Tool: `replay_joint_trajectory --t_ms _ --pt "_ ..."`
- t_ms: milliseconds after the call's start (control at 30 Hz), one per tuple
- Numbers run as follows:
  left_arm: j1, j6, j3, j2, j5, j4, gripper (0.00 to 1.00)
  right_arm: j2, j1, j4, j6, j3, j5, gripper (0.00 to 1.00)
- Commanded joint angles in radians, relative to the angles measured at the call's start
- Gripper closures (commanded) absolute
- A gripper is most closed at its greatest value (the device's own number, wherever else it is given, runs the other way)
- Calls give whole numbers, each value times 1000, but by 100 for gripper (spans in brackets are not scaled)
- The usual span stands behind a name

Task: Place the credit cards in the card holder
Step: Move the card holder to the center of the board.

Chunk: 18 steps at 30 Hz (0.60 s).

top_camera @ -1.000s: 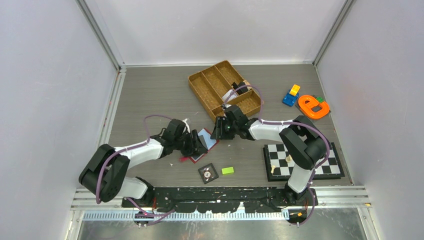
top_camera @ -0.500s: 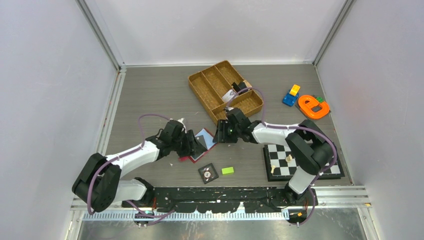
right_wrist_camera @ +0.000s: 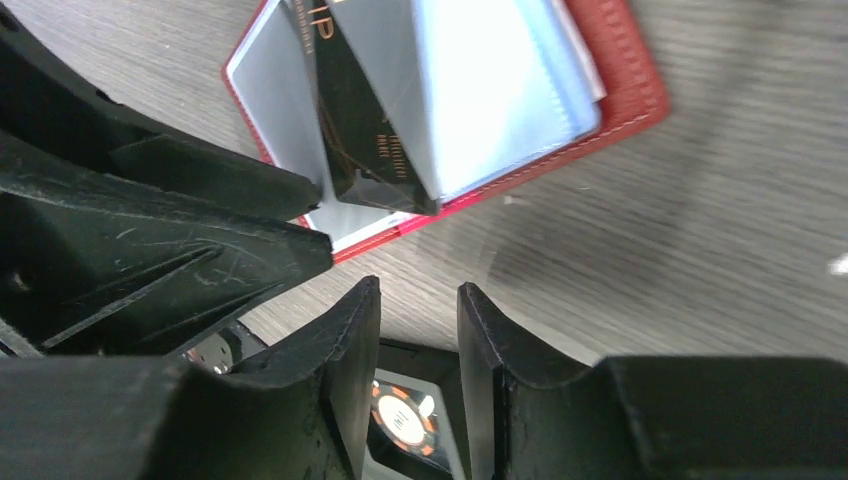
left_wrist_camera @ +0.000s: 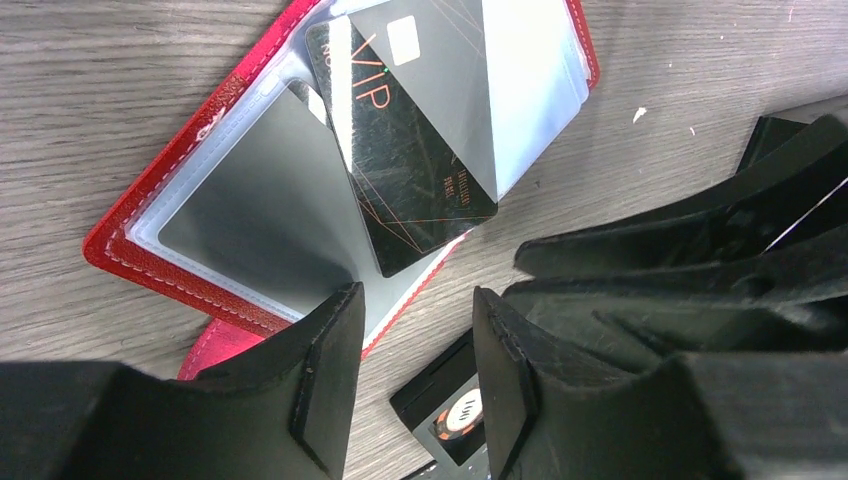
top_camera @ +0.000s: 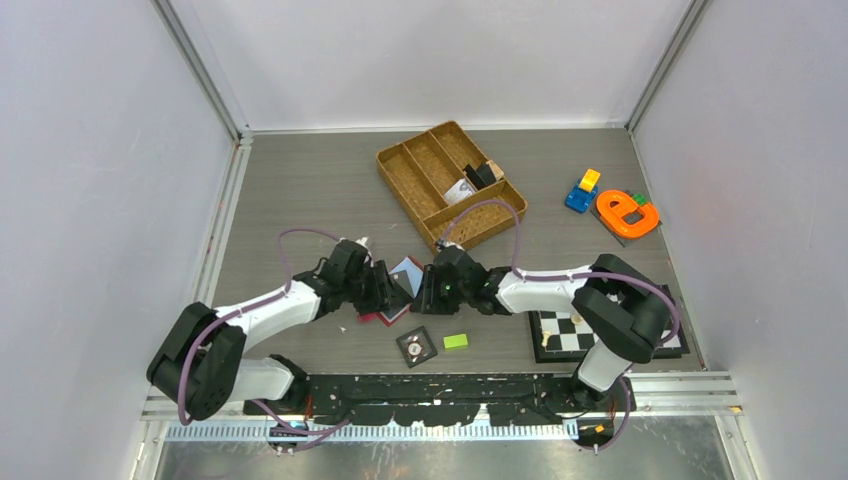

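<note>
Table (top_camera: 300, 190): grey wood-grain, walled on three sides; both arms reach in to meet near its middle, slightly toward the near edge.

Woven tray (top_camera: 412, 175): divided, lying askew toward the far edge, small items in its right-hand compartment.

Chessboard (top_camera: 556, 335): near right corner, partly under the right arm.

Left gripper (left_wrist_camera: 415, 320): fingers apart, gap empty, gripping nothing; one finger (left_wrist_camera: 325, 380) overlaps the wallet's edge in the wrist view, contact cannot be told.

Right gripper (right_wrist_camera: 418, 320): fingers parted by a narrow gap, nothing between them; it hangs just beside the wallet, facing the left gripper.

Red wallet (left_wrist_camera: 240, 215): lying open and flat on the table, left of centre toward the near edge, between the two grippers; clear pockets face up.

Orange toy (top_camera: 627, 213) and blue-yellow toy (top_camera: 582, 192): close together by the right edge.

Card (left_wrist_camera: 400, 180): black and grey, marked VIP, lying aslant on the open wallet, one corner overhanging onto the table; whether its other end sits in a pocket cannot be told.

Black tile with dial (top_camera: 415, 346): by the near edge, just beside the wallet.

Green block (top_camera: 456, 341): just right of the tile.
</note>
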Motion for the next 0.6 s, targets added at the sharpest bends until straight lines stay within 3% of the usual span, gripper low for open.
replay_joint_trajectory --t_ms 0,567 --pt "-1 8 -11 2 -12 33 56 27 34 124 95 -4 68 63" --pt "-2 11 -37 -18 -34 3 62 121 47 214 146 -5 175 85"
